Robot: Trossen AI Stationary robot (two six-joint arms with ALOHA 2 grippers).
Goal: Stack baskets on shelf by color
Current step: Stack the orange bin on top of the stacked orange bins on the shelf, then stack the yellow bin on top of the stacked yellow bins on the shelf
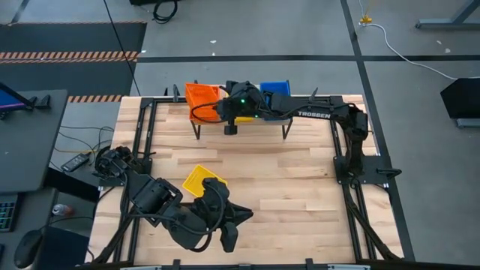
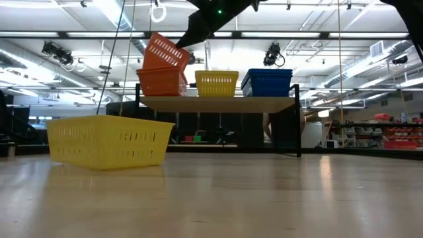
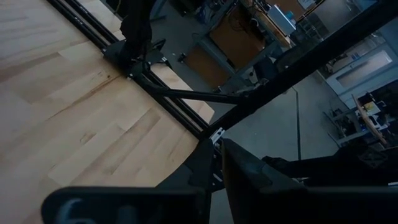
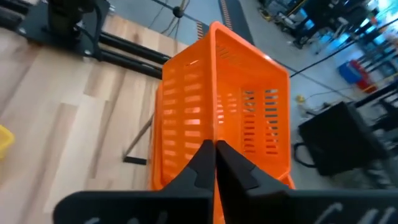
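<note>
On the pale wood tabletop (image 1: pixel 247 161) at frame centre, under bright ceiling strip lights (image 2: pixel 277 34), the right gripper (image 4: pixel 214 152) clamps a tilted orange basket (image 4: pixel 239 109) above the shelf (image 2: pixel 218 103), left gripper (image 3: pixel 217 162) closed.

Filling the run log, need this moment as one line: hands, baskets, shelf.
right hand: shut on tilted orange basket over orange stack | left hand: idle near front edge | yellow basket: on table | shelf

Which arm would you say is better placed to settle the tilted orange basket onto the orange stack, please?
The right. Its gripper is shut on the tilted orange basket, directly above the orange stack on the shelf. The left gripper is at the near table edge.
</note>
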